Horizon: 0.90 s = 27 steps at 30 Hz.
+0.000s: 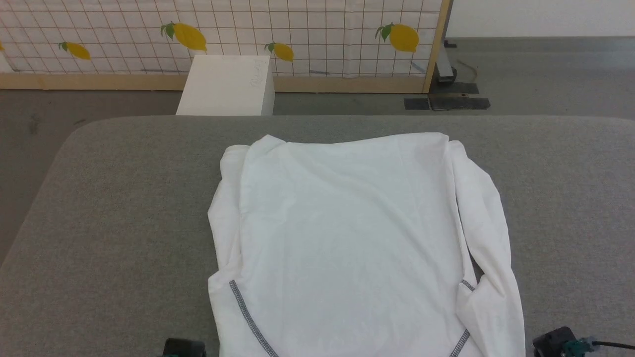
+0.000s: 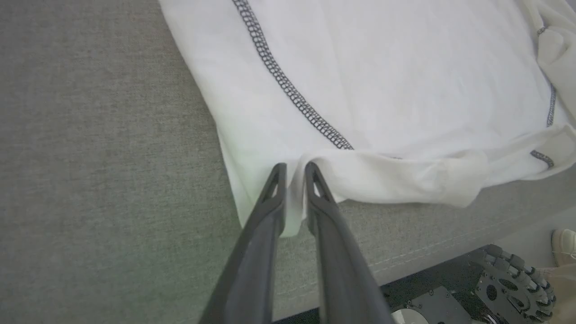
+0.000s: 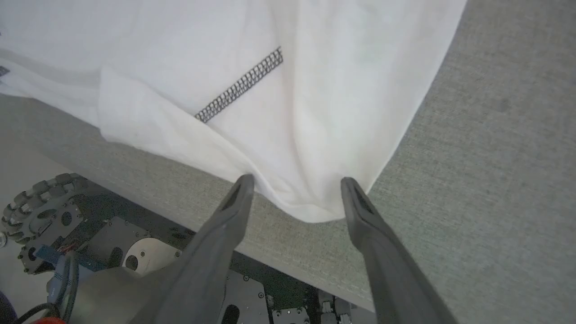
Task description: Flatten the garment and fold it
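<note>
The garment (image 1: 347,223), a white T-shirt with dark zigzag seams, lies folded in on the grey padded table (image 1: 124,198); both sides are turned inward and its near end reaches the front edge. In the left wrist view my left gripper (image 2: 294,168) sits at the garment's (image 2: 382,81) near left corner, its fingers slightly parted with a strip of white cloth still between them. My right gripper (image 3: 297,181) stands wide open at the near right corner. The garment's (image 3: 292,112) rounded tip lies loose between those fingers, touching neither.
A rigid white box (image 1: 225,84) stands on the floor beyond the table's far edge, in front of a lemon-print screen (image 1: 297,34). Bare grey table lies left and right of the shirt. My base's wheels (image 2: 513,283) sit below the front edge, next to a pale shoe (image 2: 564,243).
</note>
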### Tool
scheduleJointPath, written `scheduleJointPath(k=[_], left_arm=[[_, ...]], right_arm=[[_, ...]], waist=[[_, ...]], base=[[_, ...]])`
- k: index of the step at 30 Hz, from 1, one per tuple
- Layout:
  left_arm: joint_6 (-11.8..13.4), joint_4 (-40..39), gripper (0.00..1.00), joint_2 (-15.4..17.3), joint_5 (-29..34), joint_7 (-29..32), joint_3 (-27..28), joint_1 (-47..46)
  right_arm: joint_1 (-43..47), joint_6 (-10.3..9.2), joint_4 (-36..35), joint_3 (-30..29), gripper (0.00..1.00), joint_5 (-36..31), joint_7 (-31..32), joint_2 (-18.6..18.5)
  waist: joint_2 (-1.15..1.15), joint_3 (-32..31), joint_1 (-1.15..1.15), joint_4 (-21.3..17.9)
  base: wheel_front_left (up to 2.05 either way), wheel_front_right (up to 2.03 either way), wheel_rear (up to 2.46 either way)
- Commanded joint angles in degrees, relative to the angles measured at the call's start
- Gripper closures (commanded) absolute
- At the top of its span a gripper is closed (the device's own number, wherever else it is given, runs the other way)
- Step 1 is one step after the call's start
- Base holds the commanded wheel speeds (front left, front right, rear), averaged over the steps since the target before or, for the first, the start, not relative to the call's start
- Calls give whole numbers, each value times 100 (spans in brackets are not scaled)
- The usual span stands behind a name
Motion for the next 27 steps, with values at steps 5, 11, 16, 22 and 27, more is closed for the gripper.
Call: scheduleJointPath(k=[5, 11, 16, 22, 27], left_arm=[[-11, -139, 0, 122, -295, 86, 153, -14], [433, -930, 0, 560, -459, -97, 688, 150], [1138, -1305, 0, 540, -23, -1077, 1297, 164], [1482, -1638, 0, -297, 1115, -1478, 2203, 147], [1255, -1795, 0, -1293, 2592, -1482, 2985, 457]], right_arm=[[-189, -9, -122, -160, 0, 122, 28, 7], [-227, -9, -611, -896, 0, 159, -66, 115], [-417, -9, -968, -1696, 0, -443, -797, 661], [-614, -9, -1216, -2156, 0, -1311, -2029, 1530], [-653, -9, -1153, -2320, 0, -1866, -2900, 2081]], waist=[[0, 62, 0, -28], [0, 85, 0, 36], [0, 93, 0, 87], [0, 145, 0, 89], [0, 189, 0, 34]], base=[[0, 0, 0], [0, 0, 0], [0, 0, 0], [0, 0, 0], [0, 0, 0]])
